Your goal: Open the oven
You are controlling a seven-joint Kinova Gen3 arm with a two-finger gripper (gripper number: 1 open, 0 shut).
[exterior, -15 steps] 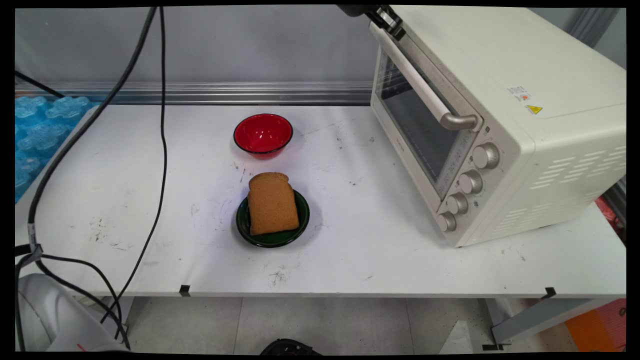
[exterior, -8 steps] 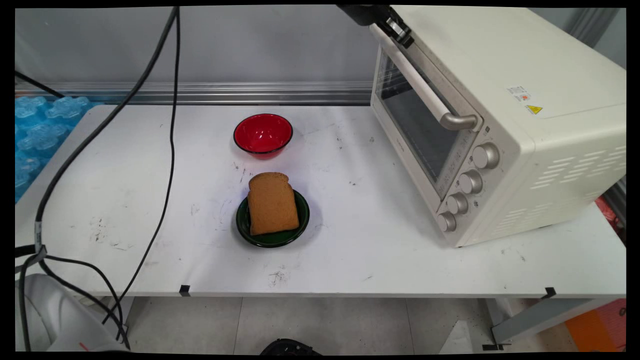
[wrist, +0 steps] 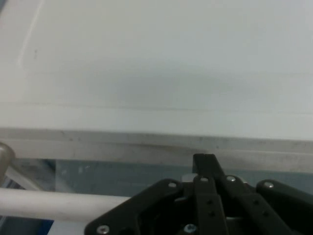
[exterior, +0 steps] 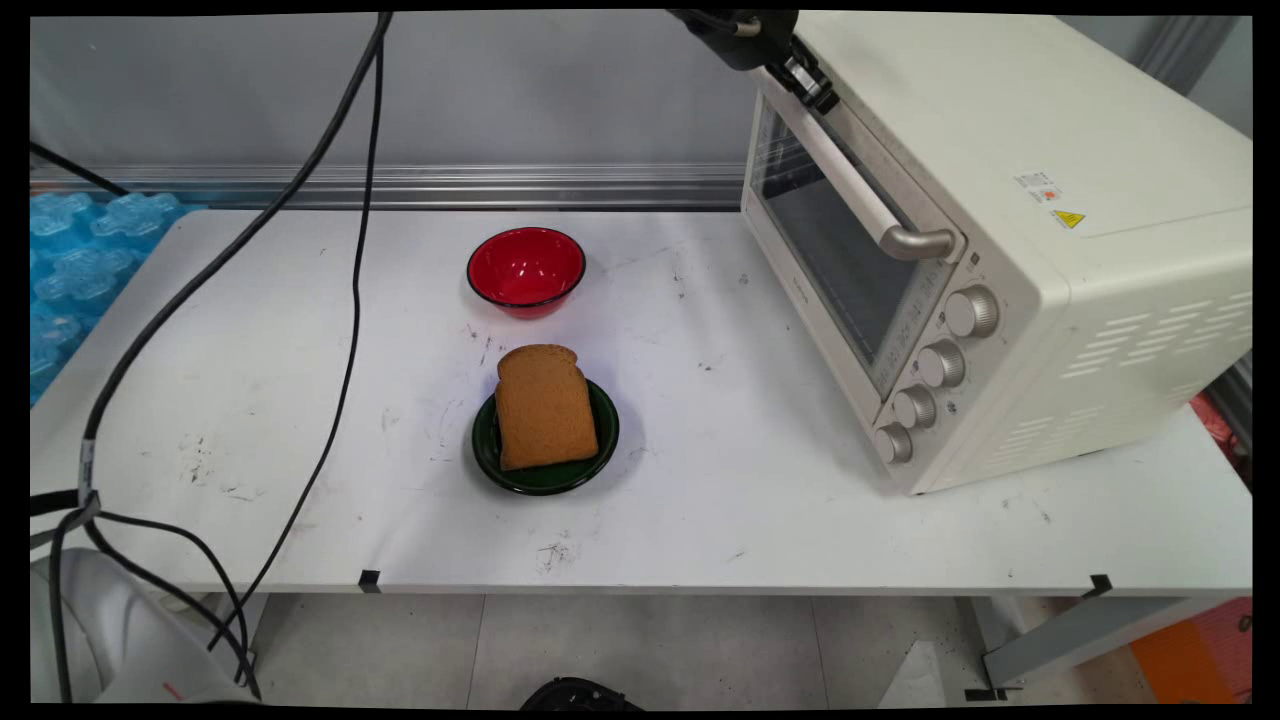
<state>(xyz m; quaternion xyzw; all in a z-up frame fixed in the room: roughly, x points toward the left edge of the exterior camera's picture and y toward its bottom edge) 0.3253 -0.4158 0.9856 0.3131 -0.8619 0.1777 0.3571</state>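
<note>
Black end effector up at the top edge of the main view, pressed in at the far end of the toaster oven's door handle; its fingers are closed together, not around the bar, and the hand view shows the linkage bunched low against the oven's top edge, with the pale handle running off to the left below it. Oven door looks closed, glass dark, four knobs stacked down its right side. Out on the white surface, well apart from the oven, a brown slice of bread lies on a dark green plate, overhanging its far rim. Behind that, a red bowl sits upright, nothing visible in it. Black cables hang down across the left of the surface.
</note>
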